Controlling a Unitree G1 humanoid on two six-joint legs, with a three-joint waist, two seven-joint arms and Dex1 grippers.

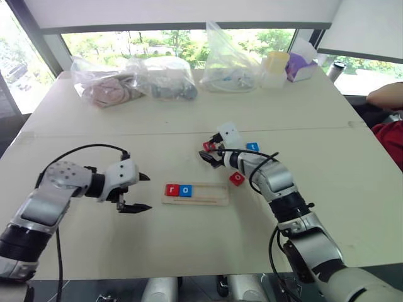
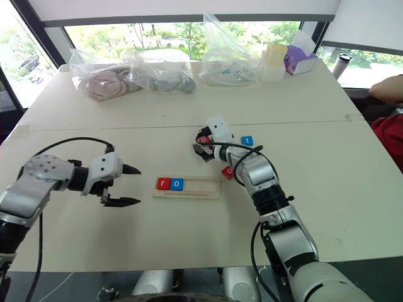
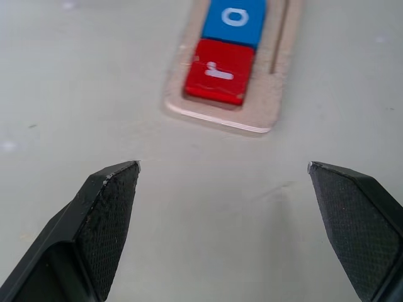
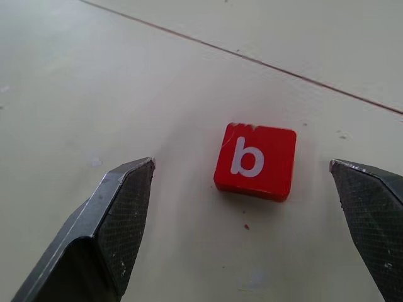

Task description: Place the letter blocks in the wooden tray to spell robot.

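The wooden tray [image 1: 211, 195] lies mid-table with a red r block [image 1: 171, 189] and a blue o block [image 1: 186, 190] at its left end. A red o block [image 1: 237, 178] sits on the table just right of the tray, and a blue t block [image 1: 252, 146] lies farther back. My left gripper [image 1: 148, 192] is open and empty, a little left of the tray [image 3: 264, 107]. My right gripper [image 1: 210, 157] is open behind the tray, with its jaws apart on either side of the red b block [image 4: 255, 160], which lies flat on the table.
Clear plastic bags [image 1: 104, 85] with contents line the table's far edge, beside a yellow-lidded container [image 1: 275, 68] and a purple box [image 1: 301, 66]. A person's arm [image 1: 385, 95] rests at the far right. A seam [image 1: 94, 134] crosses the tabletop.
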